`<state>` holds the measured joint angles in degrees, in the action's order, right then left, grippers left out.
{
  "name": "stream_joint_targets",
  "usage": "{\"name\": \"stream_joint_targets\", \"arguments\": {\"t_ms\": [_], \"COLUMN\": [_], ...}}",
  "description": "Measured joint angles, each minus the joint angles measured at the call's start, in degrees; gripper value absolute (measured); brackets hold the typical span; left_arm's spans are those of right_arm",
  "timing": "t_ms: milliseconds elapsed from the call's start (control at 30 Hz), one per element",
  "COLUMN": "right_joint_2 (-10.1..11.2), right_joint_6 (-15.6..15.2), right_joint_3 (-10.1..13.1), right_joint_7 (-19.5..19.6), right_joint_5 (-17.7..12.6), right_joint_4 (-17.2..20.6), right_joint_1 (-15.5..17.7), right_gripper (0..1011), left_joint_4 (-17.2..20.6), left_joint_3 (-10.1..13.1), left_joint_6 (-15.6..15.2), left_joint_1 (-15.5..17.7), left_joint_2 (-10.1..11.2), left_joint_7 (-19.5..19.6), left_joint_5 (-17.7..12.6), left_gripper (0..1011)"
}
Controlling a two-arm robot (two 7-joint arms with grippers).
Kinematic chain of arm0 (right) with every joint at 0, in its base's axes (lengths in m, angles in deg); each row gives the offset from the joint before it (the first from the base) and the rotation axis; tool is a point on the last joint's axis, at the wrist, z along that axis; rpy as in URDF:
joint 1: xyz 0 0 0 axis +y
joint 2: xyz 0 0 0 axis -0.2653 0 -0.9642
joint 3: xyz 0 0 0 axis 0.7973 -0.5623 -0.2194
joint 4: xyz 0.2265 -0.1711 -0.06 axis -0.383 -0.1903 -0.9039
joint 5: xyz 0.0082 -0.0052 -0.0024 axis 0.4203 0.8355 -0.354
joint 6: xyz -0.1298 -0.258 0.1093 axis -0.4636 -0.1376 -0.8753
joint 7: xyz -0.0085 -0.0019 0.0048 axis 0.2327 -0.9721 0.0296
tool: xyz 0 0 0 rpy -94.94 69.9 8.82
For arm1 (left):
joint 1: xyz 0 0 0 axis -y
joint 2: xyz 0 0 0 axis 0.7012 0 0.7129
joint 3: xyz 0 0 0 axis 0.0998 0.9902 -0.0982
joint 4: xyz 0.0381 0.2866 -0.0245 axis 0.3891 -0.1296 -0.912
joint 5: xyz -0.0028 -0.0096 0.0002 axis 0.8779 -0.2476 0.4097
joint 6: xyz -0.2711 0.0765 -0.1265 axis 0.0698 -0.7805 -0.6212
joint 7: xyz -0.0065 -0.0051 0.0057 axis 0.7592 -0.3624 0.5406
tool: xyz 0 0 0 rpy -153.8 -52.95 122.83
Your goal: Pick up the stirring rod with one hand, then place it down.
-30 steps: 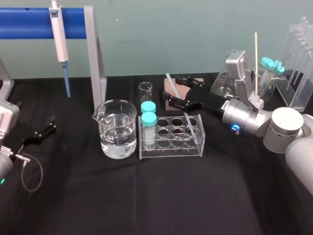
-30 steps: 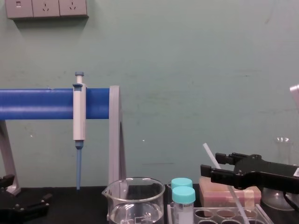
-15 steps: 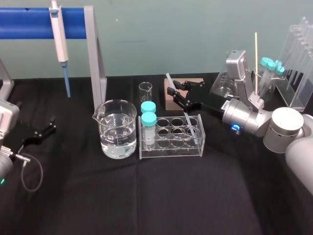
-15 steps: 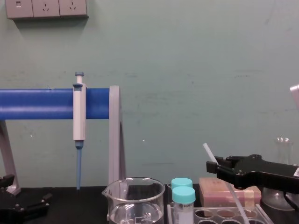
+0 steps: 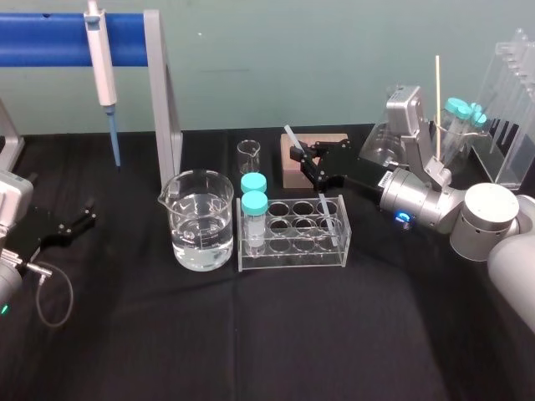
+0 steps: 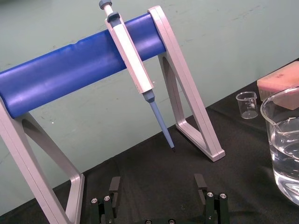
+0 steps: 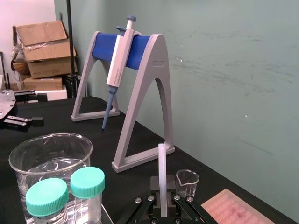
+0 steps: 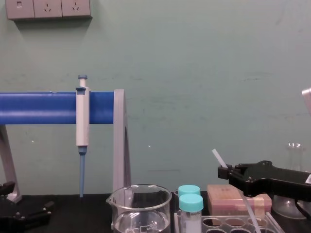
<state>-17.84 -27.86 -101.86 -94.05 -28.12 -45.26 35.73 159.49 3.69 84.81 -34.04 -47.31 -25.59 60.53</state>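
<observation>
Here, right gripper (image 5: 304, 158) outstretched and level, tight on the tilted stirring rod (image 7: 162, 172) (left gripper (image 5: 82, 219) parked, fingers (image 6: 114, 183) apart).

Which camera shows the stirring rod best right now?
Head view: the stirring rod shows nearly whole, leaning from the rack up through the right gripper. Chest view cuts off its foot; right wrist view catches a short upper stretch.

Stirring rod (image 5: 289, 133) midsection inside right hand (image 5: 304, 160)
</observation>
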Motion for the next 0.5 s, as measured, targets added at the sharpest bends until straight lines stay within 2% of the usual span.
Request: {"name": "stream_joint_targets", "arguments": {"t_ms": [500], "right_joint_2": [0.1], "right_joint_6": [0.0], "right_joint_3": [0.3], "right_joint_7": [0.3], "right_joint_5": [0.0], "right_joint_4": [0.9], "right_joint_1": [0.5], "right_gripper": [67], "left_joint_4": [0.0], "left_joint_3": [0.0], "left_joint_6": [0.0], "left_joint_1": [0.0], "left_joint_2": [0.0], "left_joint_7": [0.0], "left_joint_5": [0.0], "left_gripper": [1000]}}
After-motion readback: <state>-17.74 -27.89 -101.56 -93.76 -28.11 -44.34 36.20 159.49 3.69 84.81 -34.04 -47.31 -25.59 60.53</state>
